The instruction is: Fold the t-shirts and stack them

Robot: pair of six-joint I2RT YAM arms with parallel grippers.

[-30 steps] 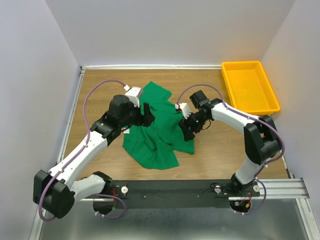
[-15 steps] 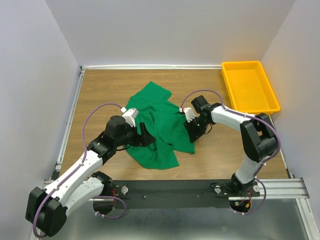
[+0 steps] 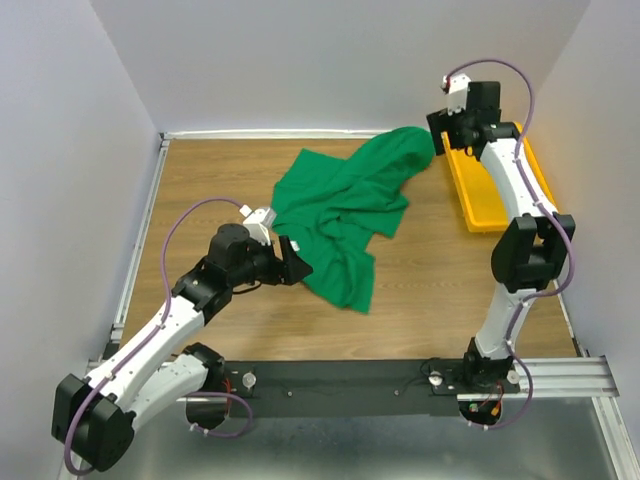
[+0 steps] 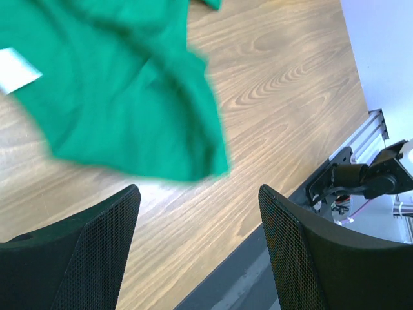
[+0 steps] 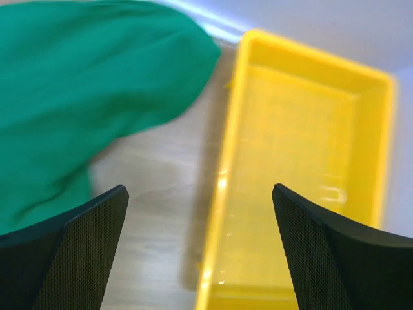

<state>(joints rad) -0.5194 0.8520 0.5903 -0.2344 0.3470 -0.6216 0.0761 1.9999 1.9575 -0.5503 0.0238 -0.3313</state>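
The emerald-green t-shirt (image 3: 345, 215) lies crumpled and stretched in a diagonal band, from the table's middle up toward the far right. Its far end bulges up just left of my right gripper (image 3: 438, 124), which hangs high beside the yellow tray. In the right wrist view that gripper (image 5: 200, 188) is open with nothing between its fingers, and the blurred t-shirt (image 5: 84, 84) is at upper left, apart from them. My left gripper (image 3: 297, 262) is open next to the shirt's near-left edge. Its wrist view shows the shirt (image 4: 116, 97) and a white label (image 4: 16, 70) beyond the empty fingers (image 4: 97, 258).
A yellow plastic tray (image 3: 478, 205) stands at the far right, partly covered by my right arm; its rim (image 5: 222, 181) runs under the right gripper. White walls close in the wooden table (image 3: 200, 180) at the back and sides. A black rail (image 3: 350, 385) marks the near edge.
My right gripper swung up from the table's middle to the far right by the tray, dragging the shirt's end along, then opened and let go. The left arm drew back toward the near left.
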